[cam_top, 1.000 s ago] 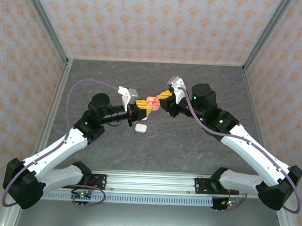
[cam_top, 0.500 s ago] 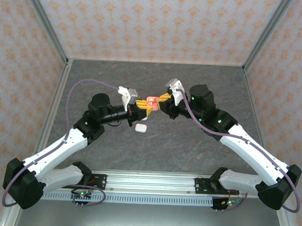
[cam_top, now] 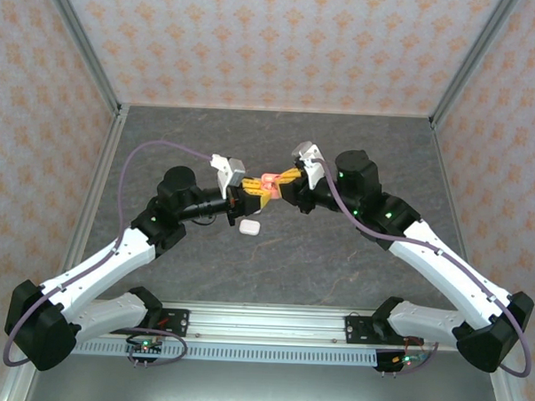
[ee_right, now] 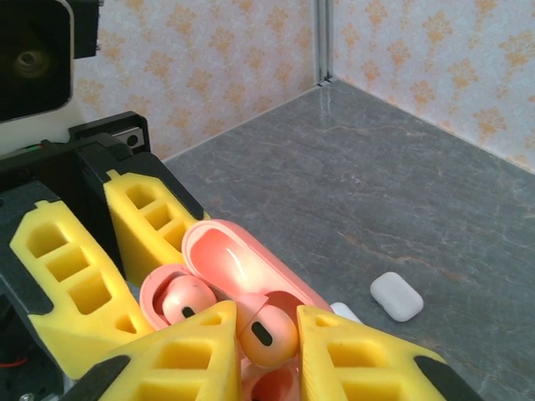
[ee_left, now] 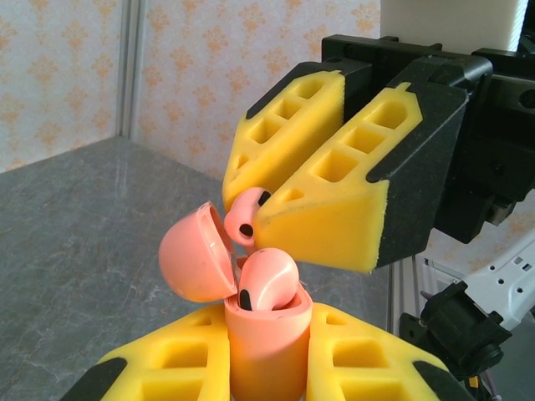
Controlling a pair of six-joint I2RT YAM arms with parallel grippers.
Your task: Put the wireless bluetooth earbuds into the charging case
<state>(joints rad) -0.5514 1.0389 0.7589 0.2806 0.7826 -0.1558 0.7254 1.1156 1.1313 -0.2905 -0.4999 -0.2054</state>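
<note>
1. White case [cam_top: 248,226] lies on the grey table [cam_top: 291,273], near its middle
2. Left gripper [ee_left: 267,361] clamps the pink case [ee_left: 263,338], lid open, one pink earbud [ee_left: 269,282] seated inside
3. Right gripper [ee_right: 269,355] pinches the second pink earbud [ee_right: 267,334] just above the open case

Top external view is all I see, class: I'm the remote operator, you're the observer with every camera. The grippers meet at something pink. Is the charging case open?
Observer: Yes. The left gripper clamps the pink charging case, its lid swung open.
Operator: Any earbud inside?
Observer: One, the seated pink earbud, in the case body.
Operator: And the other?
Observer: The right gripper pinches the second pink earbud just above the opening, beside the lid, not yet seated.
</note>
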